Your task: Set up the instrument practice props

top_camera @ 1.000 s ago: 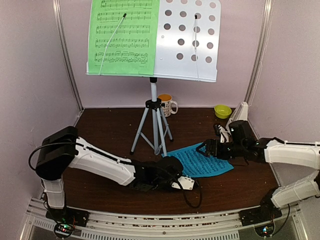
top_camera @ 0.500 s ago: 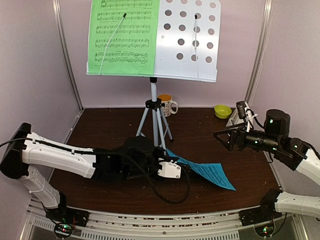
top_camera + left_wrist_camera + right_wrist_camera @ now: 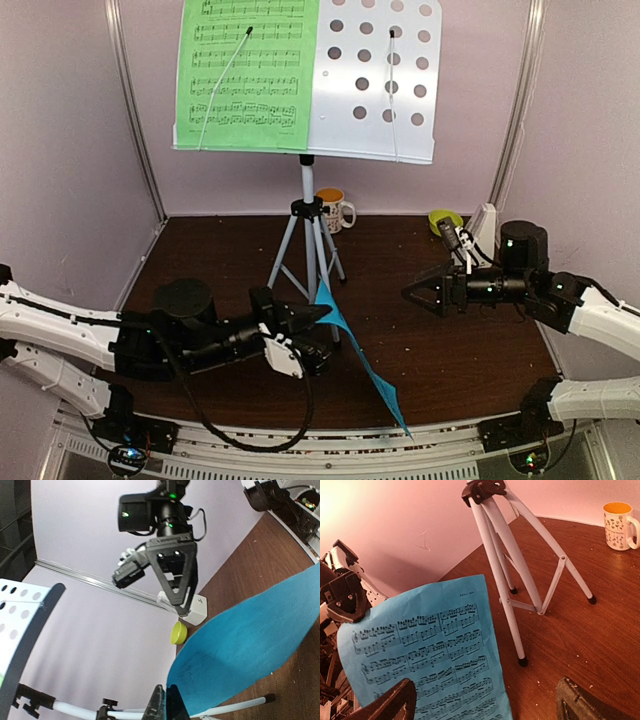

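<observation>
The pale grey perforated music stand (image 3: 375, 80) rises on its silver tripod (image 3: 308, 245) at the back, with the green sheet (image 3: 245, 72) on its left half. My left gripper (image 3: 322, 312) is shut on the top corner of the blue sheet (image 3: 362, 365), which hangs edge-on down toward the table's front. In the left wrist view the gripper (image 3: 166, 705) pinches the blue sheet (image 3: 245, 645). My right gripper (image 3: 412, 295) is open and empty, facing the sheet; its view shows the printed side of the blue sheet (image 3: 430, 655) and the tripod (image 3: 512, 570). The white metronome (image 3: 482, 228) stands at back right.
A patterned mug (image 3: 333, 210) sits behind the tripod, also in the right wrist view (image 3: 619, 526). A small green bowl (image 3: 445, 221) sits at back right next to the metronome, also in the left wrist view (image 3: 178, 632). Pink walls close in the left, back and right sides.
My left gripper has lifted the blue sheet off the table and drawn back left, so the sheet now hangs edge-on. My right arm rose, then moved left and lower, open.
</observation>
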Action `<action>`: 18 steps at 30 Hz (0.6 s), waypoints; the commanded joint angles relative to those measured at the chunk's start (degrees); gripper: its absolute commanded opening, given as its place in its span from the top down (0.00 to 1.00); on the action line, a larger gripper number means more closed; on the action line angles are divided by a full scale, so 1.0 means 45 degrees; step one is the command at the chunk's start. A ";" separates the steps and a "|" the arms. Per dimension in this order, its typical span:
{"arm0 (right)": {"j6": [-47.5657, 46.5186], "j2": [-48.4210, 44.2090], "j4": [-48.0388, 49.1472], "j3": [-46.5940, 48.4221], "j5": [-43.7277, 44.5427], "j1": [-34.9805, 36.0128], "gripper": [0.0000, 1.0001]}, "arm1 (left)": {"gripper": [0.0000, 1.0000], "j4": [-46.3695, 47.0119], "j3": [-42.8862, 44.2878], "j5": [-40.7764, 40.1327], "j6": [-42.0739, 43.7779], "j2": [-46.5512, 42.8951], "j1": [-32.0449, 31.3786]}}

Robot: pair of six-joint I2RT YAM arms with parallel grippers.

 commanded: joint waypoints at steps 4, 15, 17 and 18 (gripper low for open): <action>0.0098 0.0571 0.1866 0.0403 -0.2214 0.0535 0.03 | 1.00 -0.1515 0.0974 0.2507 -0.0782 -0.2780 -0.0115; 0.0897 0.1407 0.3074 0.1356 -0.3495 0.2458 0.02 | 1.00 -0.5277 0.3048 0.6896 -0.1291 -0.4186 -0.0136; 0.0875 0.1547 0.3067 0.1671 -0.3532 0.2919 0.02 | 1.00 -0.5482 0.3381 0.7649 -0.1485 -0.4295 -0.0135; 0.0842 0.1607 0.3075 0.1847 -0.3501 0.3249 0.02 | 1.00 -0.5506 0.3460 0.7988 -0.1611 -0.4356 -0.0136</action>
